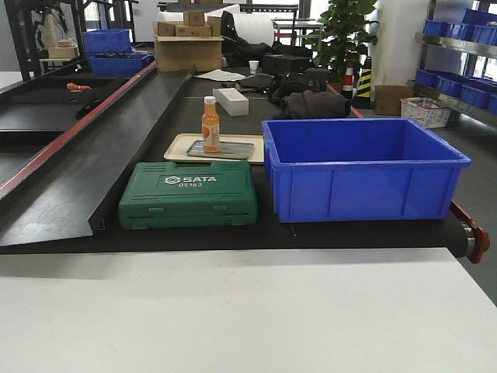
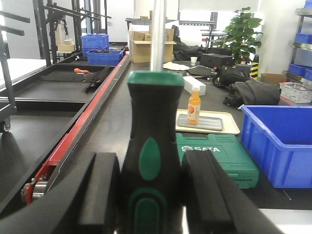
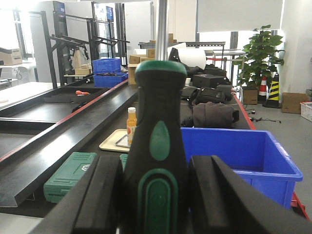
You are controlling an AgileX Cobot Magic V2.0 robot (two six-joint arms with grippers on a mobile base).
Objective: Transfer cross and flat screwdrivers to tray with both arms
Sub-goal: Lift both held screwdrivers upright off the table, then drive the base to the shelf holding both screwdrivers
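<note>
Clamping a black-and-green screwdriver [image 2: 148, 112] by its handle, the left gripper [image 2: 151, 195] holds it with the steel shaft running up out of view. The right gripper [image 3: 158, 195] grasps a second screwdriver [image 3: 158, 97] the same way. On the black worktop [image 1: 186, 109], the grey metal tray [image 1: 233, 150] lies on a beige tray [image 1: 175, 144] with an orange bottle [image 1: 210, 124] standing on it, behind the green SATA case [image 1: 189, 194] near the front edge.

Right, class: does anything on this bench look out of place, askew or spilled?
An orange bottle stands on the grey tray, where the screwdrivers should go. Nothing looks spilled or damaged. The left gripper holds one screwdriver, the right gripper the other screwdriver, neither skewed.
</note>
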